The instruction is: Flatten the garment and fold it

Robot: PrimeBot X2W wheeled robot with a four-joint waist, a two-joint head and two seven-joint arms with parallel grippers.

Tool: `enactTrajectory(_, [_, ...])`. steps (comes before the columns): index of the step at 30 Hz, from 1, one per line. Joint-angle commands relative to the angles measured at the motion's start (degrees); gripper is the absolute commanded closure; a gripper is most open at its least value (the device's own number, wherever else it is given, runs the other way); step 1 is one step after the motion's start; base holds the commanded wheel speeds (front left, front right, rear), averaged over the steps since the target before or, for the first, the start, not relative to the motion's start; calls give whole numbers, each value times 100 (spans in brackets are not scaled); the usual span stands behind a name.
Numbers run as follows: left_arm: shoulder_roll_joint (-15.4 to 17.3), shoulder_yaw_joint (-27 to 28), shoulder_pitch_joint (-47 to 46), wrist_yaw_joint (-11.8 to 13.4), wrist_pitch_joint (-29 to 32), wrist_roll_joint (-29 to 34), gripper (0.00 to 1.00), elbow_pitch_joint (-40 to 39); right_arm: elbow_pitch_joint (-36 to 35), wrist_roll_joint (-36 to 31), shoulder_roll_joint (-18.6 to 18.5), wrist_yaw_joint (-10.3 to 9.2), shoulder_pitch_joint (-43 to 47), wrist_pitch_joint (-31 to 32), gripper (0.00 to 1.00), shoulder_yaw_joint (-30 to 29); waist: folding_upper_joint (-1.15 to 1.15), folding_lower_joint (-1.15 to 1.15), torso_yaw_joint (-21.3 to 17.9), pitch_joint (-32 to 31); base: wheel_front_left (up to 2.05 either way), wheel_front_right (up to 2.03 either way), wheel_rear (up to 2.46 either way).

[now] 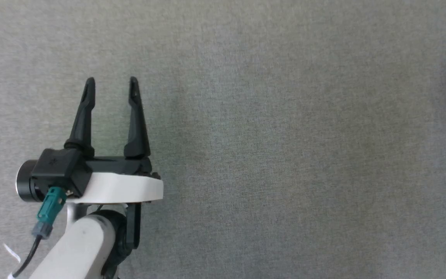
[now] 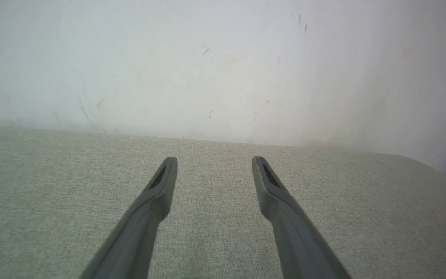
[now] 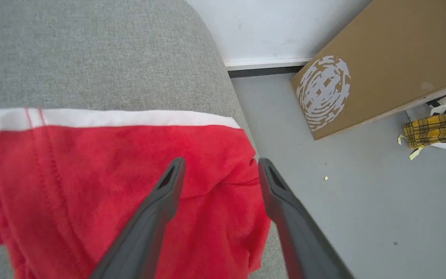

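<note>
Left gripper point(image 1: 111, 79): closest to me in the head view, low on the left, fingers pointing to the far side; jaws spread wide, holding nothing, only grey fabric showing between them
Left wrist: pale forearm, white housing and a black camera block with a teal plug point(image 1: 50, 205) and dark cable on its left side
Padded surface point(image 1: 265, 155): grey woven fabric, smooth under the left gripper; I see its far edge meet the wall and its far right corner rounded off
Wall point(image 2: 223, 58): white, lightly scuffed, straight beyond the left fingers
Garment point(image 3: 91, 174): red shorts, rumpled, lying at the right edge of the padded surface near the rounded corner; a white band runs along the far edge and the right end sags over the side; in the head view I catch just a red and white sliver at the right border, well apart from the left gripper
Right gripper point(image 3: 222, 159): jaws spread, nothing pinched, both tips over the garment's right end; I cannot tell whether they touch the cloth
Floor point(image 3: 362, 217): grey, to the right of the padded surface
Cardboard sheet point(image 3: 393, 50): brown with a round white print, far right, by the wall
Plaid cloth point(image 3: 436, 128): yellow check, on the floor just beside the cardboard
</note>
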Motion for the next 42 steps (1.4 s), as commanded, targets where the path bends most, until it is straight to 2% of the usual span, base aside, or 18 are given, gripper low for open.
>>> enactTrajectory(1, [-27,40,100,-38,-60,-36,0,37,-34,35,64,-12,-27,-51,0,-20,0,0,65,-224,0,0,0])
enactTrajectory(6, [-104,139,301,-59,-269,-197,0,184,-427,155,399,-12,152,-241,0,-29,0,0,103,-679,0,0,0])
enactTrajectory(15, [-191,332,890,-153,-515,-486,0,350,-2113,233,1130,-12,1167,-873,0,98,0,0,186,-1590,0,0,0])
enactTrajectory(25, [-192,370,1316,-311,-590,-603,0,592,-3483,-362,2052,-12,2407,-1547,0,119,0,0,458,-2365,0,0,0])
enactTrajectory(31, [-110,227,1564,-480,-609,-547,0,838,-3865,-959,2422,-12,3098,-1975,0,379,0,0,551,-2704,0,0,0])
enactTrajectory(42, [-97,77,1974,-648,-639,-393,0,1354,-3864,-1812,2875,-12,4096,-2468,0,508,0,0,609,-3043,0,0,0])
